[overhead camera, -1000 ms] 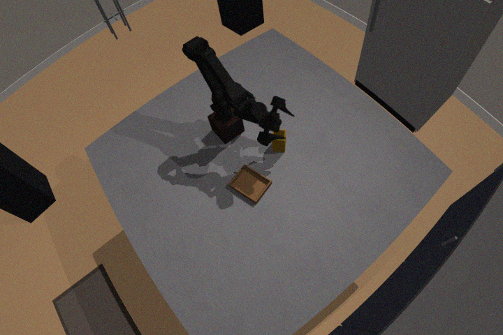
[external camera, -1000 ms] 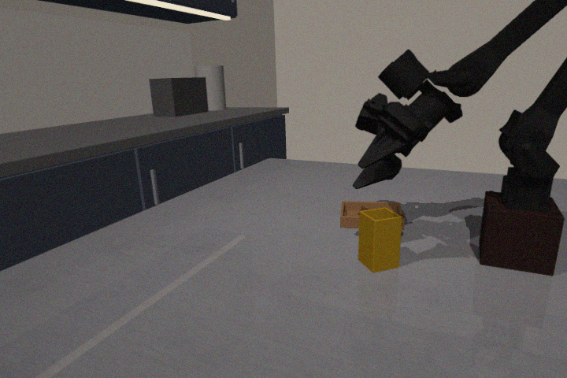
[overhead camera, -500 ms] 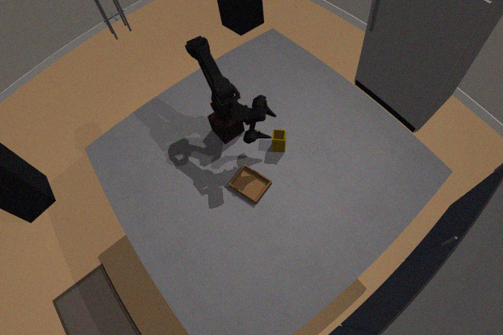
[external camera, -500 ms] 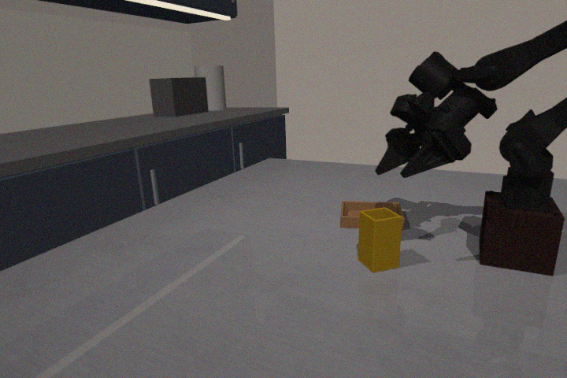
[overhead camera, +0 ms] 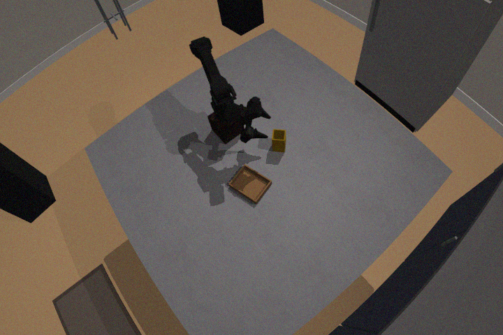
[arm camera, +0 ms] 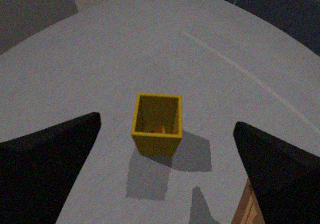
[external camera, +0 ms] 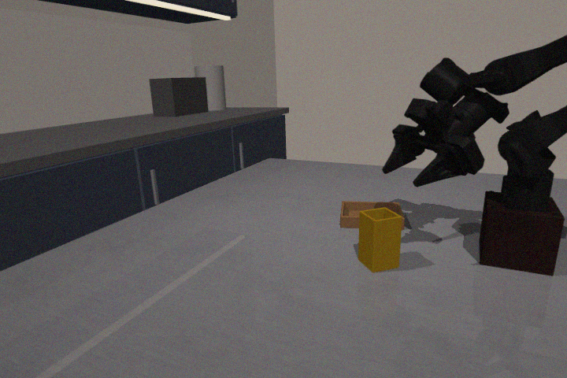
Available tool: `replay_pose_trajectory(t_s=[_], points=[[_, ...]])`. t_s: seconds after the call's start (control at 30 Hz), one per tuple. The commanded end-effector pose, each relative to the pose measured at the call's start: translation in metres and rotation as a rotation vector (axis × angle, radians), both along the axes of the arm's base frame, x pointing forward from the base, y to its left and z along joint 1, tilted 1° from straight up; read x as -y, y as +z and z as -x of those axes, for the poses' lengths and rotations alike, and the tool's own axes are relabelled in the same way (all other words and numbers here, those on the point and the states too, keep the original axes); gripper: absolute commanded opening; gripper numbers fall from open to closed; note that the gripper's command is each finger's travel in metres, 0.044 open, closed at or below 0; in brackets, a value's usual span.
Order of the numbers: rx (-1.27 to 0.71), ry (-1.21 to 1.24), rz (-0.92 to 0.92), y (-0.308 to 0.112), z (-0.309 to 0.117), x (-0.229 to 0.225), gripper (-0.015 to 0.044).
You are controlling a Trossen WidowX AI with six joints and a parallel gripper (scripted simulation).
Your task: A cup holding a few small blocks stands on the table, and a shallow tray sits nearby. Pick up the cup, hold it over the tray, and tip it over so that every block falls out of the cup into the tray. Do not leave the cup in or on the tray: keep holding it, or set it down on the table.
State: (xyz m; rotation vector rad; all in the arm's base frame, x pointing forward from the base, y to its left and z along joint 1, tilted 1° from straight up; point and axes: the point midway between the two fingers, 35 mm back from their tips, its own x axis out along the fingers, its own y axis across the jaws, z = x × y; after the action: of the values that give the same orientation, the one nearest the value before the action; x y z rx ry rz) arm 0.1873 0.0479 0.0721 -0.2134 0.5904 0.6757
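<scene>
You're hovering w/ gripper (overhead camera: pixel 268 126) (external camera: pixel 400 177) (arm camera: pixel 168 124) spread, nothing pinched; yellow cup (overhead camera: pixel 279 146) (external camera: pixel 379 244) (arm camera: pixel 158 145) is standing upright. Grasp, lift & pour into tray (overhead camera: pixel 236 190) (external camera: pixel 349 222) (arm camera: pixel 241 208) all still pending.

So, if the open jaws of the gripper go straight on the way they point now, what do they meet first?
Probably the yellow square cup, centred between them, though its distance is unclear.
</scene>
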Motion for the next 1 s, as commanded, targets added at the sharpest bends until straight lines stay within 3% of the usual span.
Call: replay_pose_trajectory(t_s=[0.0,0.53,0.97], points=[[-0.016,0.003,-0.005,-0.013,-0.001,0.000,0.0440],[-0.054,-0.008,-0.023,-0.063,0.002,-0.002,0.0440],[-0.060,-0.003,-0.026,-0.071,-0.009,-0.008,0.0440]])
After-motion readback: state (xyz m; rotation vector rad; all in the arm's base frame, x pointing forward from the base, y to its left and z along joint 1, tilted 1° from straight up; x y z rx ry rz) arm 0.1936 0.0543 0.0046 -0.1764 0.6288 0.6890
